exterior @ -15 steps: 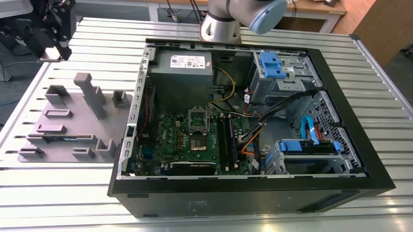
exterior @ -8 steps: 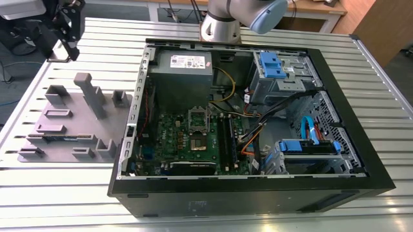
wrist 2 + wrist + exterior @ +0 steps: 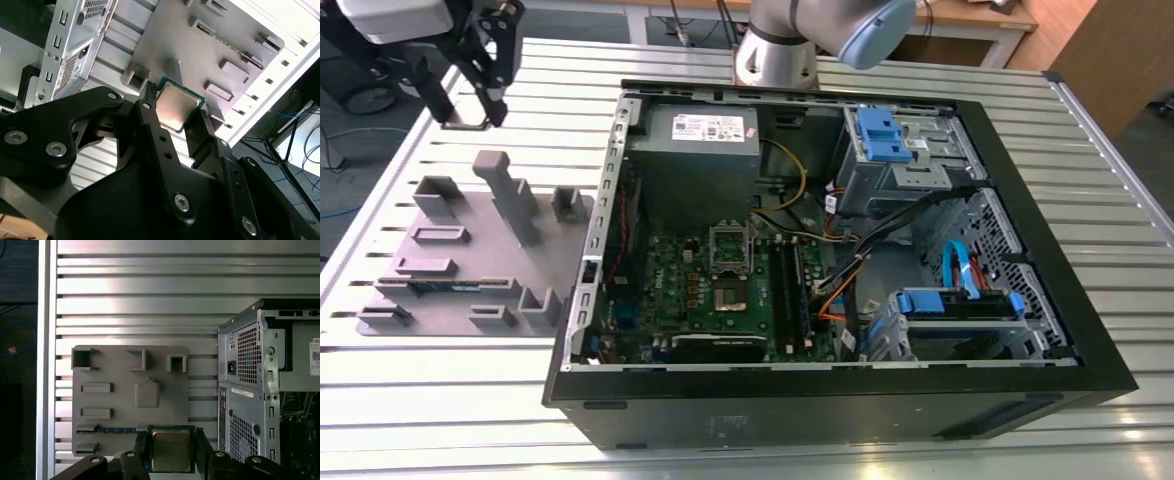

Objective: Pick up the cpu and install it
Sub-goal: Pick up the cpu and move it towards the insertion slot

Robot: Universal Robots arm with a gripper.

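In the exterior view, at about ten o'clock in the picture, the black two-fingered gripper (image 3: 464, 118) hangs above the far edge of the flat grey plastic parts tray (image 3: 454, 285), which lies on the slatted aluminium table (image 3: 440, 390). Its jaws are closed on the cpu (image 3: 171, 450), a small square chip with a dull silver metal top and green rim, pinched by two opposite edges and held clear of the tray in both wrist views. A long thin green memory stick (image 3: 112, 430) lies in a tray slot. At three o'clock from the tray lies the open black computer case (image 3: 854, 410). Its green motherboard (image 3: 707, 300) sits at seven o'clock inside, the hinged metal socket frame (image 3: 731, 245) is near the board's middle, and the blue drive brackets (image 3: 887, 135) are at one o'clock.
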